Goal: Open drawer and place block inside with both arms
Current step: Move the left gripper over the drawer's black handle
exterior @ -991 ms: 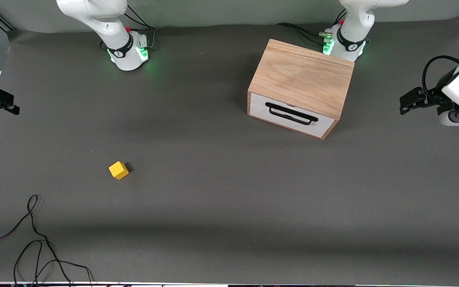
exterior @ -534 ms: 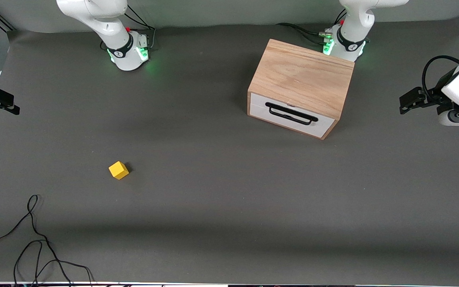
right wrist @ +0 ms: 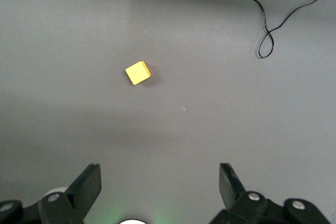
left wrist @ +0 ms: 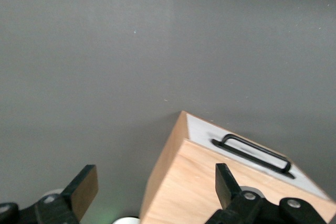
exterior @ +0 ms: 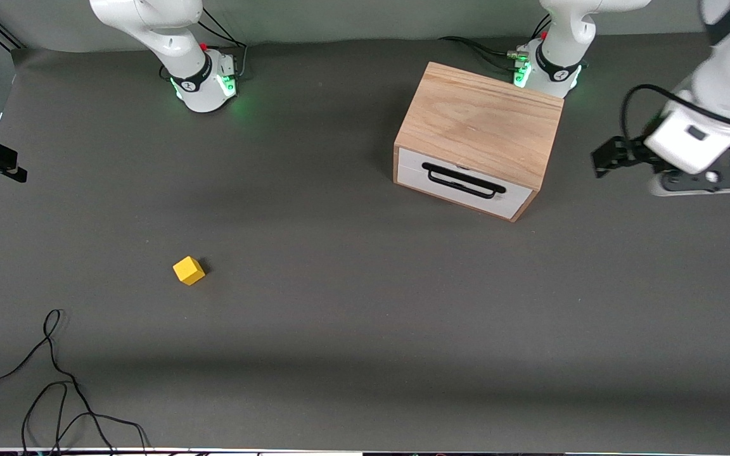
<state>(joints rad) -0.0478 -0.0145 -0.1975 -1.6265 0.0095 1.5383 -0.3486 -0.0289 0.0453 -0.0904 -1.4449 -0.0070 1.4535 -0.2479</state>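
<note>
nothing of the task is done yet, judging by how things lie. the drawer [exterior: 464,184] is fully shut, its white front flush in the wooden box [exterior: 480,120], the black handle [exterior: 463,181] untouched. the box sits near the left arm's base. the yellow block [exterior: 189,270] lies alone on the table [exterior: 352,316], well apart from the box, nearer the front camera and toward the right arm's end.

the left gripper [left wrist: 157,184] hangs in the air beside the box at the left arm's end of the table, its 2 fingers spread wide and empty; its wrist view looks down on the box top and the handle. the right gripper [right wrist: 160,184] is at the right arm's end of the table, up over the bare surface with the block in its wrist view below; its fingers also stand apart, holding nothing.

all steps are left: grip the handle, pull the drawer out, pick up the block, carry it across and set it inside. a loose black cable [exterior: 54,380] lies near the front edge, clear of the likely path.
</note>
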